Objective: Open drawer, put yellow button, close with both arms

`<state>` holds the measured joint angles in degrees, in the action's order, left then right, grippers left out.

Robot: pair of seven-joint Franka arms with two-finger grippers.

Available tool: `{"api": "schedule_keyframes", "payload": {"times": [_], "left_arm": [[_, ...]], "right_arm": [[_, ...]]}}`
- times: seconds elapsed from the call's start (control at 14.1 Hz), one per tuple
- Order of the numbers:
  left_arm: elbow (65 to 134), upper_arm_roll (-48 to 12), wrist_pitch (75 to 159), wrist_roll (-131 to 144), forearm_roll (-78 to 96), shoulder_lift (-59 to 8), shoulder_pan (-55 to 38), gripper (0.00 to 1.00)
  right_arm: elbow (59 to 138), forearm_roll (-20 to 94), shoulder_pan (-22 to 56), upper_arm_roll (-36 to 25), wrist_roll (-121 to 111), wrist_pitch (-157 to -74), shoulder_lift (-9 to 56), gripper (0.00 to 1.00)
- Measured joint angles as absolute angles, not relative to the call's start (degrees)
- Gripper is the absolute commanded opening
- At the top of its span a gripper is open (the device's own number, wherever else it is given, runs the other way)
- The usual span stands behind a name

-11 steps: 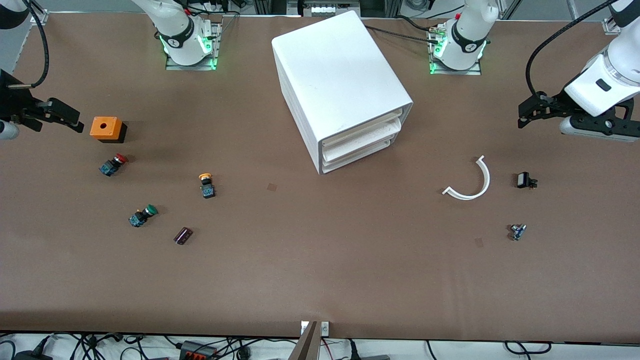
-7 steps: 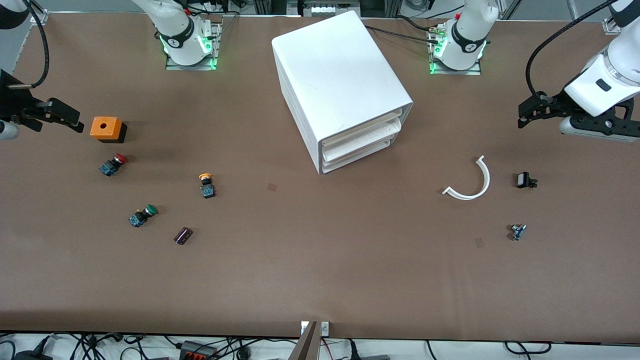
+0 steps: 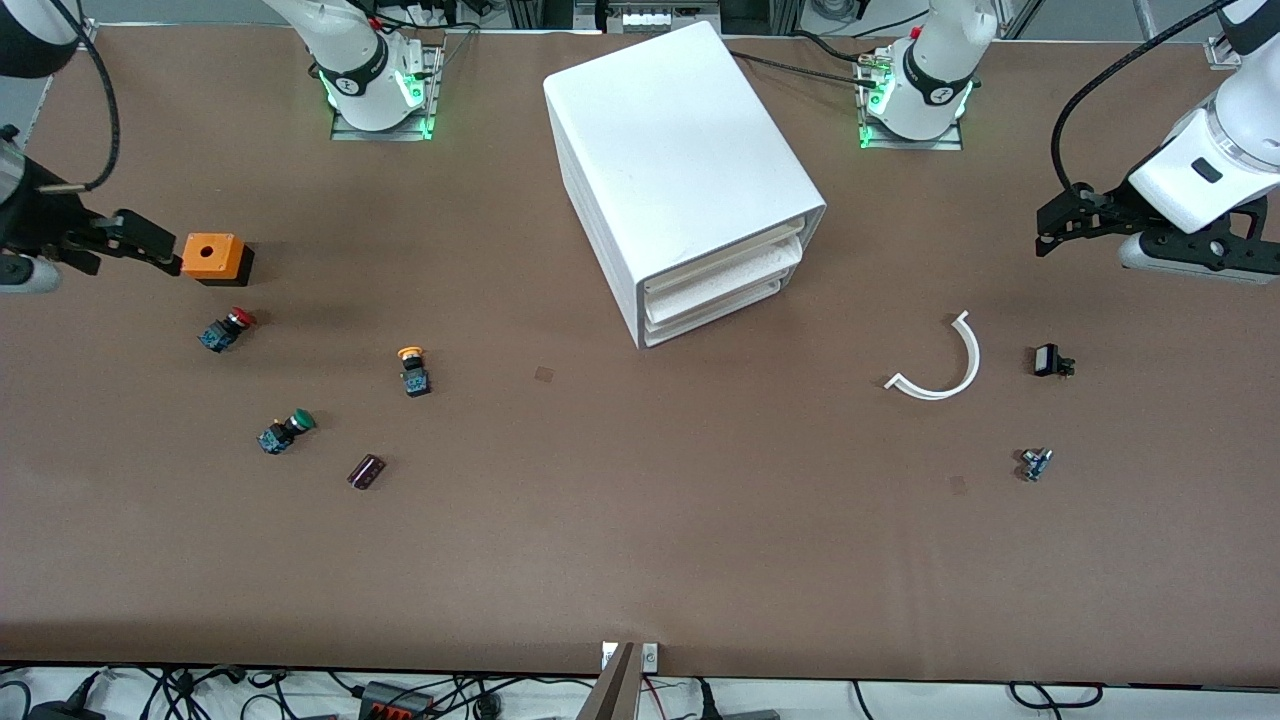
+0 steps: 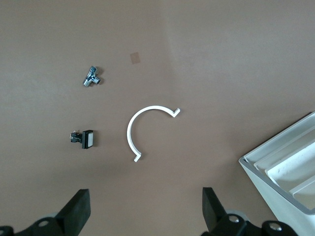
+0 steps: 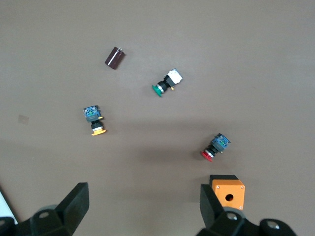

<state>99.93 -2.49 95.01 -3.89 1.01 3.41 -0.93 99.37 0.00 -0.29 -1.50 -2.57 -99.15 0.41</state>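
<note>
Right gripper (image 3: 150,247) nearer orange box (image 3: 212,257) — fingers apart.

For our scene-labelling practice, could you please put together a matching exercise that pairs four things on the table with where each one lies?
Things:
1. yellow button
2. white curved strip
3. orange box
4. drawer

Places:
A. beside the right hand, toward the right arm's end of the table
B. uppermost in the white cabinet, shut
C. toward the left arm's end, beside a small black part
D. between the red-capped switch and the cabinet, lying alone on the table

Pairs: 1-D, 2-C, 3-A, 4-B
</note>
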Motion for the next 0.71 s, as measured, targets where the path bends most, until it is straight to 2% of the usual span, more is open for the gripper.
{"api": "schedule_keyframes", "payload": {"times": [0.36,0.71], "left_arm": [[99.93,-3.50,89.69,-4.08,1.22,3.07,-1.14,1.00],[99.89,-9.49,81.88,-4.16,3.23,1.83,-1.72,1.00]], "right_arm": [[99.45,0.02,4.28,-1.25,-2.53,-101.03,5.17,1.00],[99.71,3.15,8.35,-1.11,-2.50,-104.37,11.41,1.00]]}}
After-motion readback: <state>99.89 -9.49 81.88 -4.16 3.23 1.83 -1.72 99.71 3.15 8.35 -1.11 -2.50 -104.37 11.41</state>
